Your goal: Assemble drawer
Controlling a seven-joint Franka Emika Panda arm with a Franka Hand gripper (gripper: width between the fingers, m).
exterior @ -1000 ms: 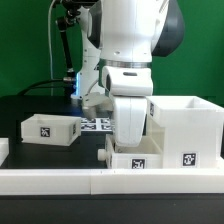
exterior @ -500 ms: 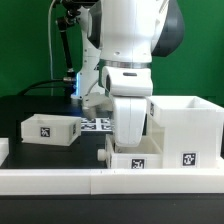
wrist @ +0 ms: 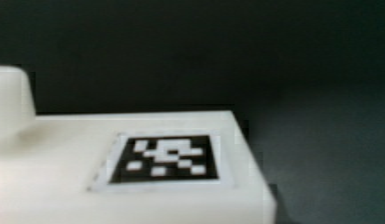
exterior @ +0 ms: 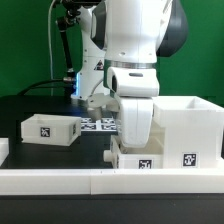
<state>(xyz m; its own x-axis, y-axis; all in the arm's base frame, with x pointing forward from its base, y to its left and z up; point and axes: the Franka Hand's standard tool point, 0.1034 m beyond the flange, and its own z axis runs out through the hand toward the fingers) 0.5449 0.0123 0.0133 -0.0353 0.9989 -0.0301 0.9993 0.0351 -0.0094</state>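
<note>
The tall cubic shell (exterior: 186,124) stands at the exterior view's right, with a tag low on its front. A small white tray (exterior: 140,163) with a tag sits against the shell's left side, just behind the rails. My gripper (exterior: 130,147) is low over this tray. Its white hand hides the fingers, so I cannot tell whether they hold the tray. In the wrist view the tray's white side and its tag (wrist: 168,158) fill the lower part, with black table beyond. The second tray (exterior: 50,129) lies apart at the left.
Low white border rails (exterior: 70,181) run along the front. The marker board (exterior: 97,124) lies on the black table behind the gripper. A black stand (exterior: 62,50) rises at the back before a green wall.
The hand has shifted a little toward the exterior view's right, and the tray under it has shifted with it toward the shell. The left tray has not moved.
</note>
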